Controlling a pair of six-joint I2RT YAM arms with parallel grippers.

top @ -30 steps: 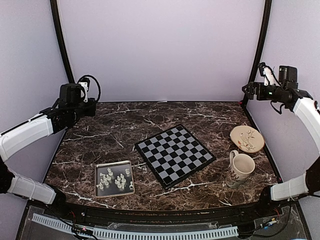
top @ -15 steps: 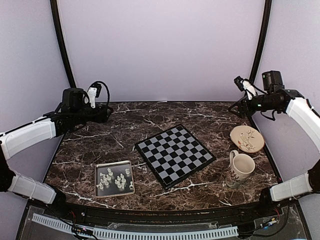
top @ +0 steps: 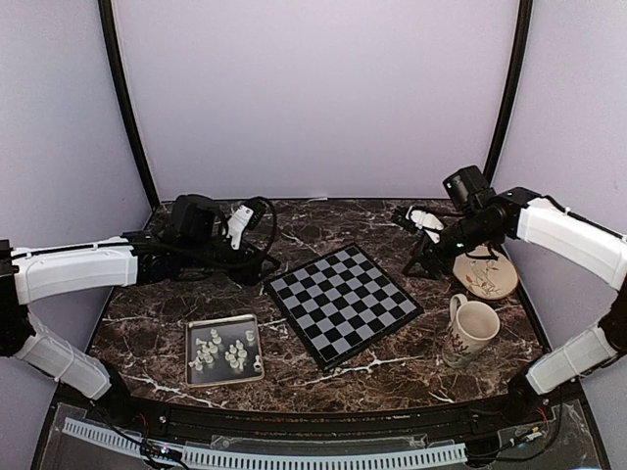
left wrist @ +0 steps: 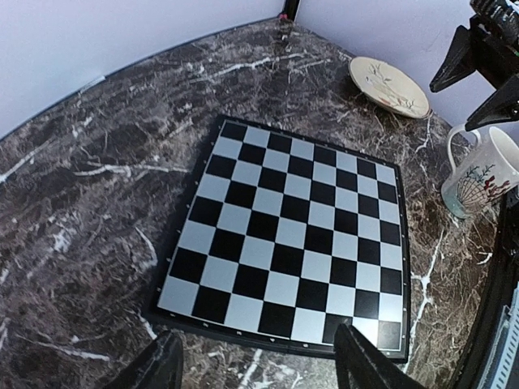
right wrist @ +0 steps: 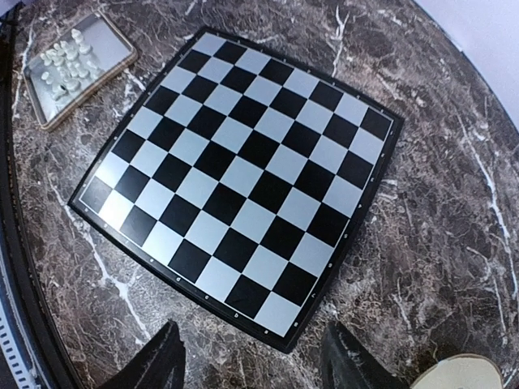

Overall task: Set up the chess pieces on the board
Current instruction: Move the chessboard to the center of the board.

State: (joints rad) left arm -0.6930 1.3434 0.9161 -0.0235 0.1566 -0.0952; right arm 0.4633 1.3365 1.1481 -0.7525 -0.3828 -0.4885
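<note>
Board [top: 343, 304], black and light-grey checks, lies flat, one corner toward the arms; whitish pieces [top: 225, 352] huddle in the tray [top: 223, 322]; left fingers [left wrist: 158, 365] and right fingers [right wrist: 160, 361] spread, empty.

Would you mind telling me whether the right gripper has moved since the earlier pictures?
Yes: the right gripper has swung inward and lower, from beyond the plate to just left of it, nearer the board.

We're in a lab test booth: plain lilac backdrop walls [top: 313, 98], black frame poles [top: 124, 108], dark marbled tabletop [top: 196, 294], white cable chain [top: 323, 457] up front.
</note>
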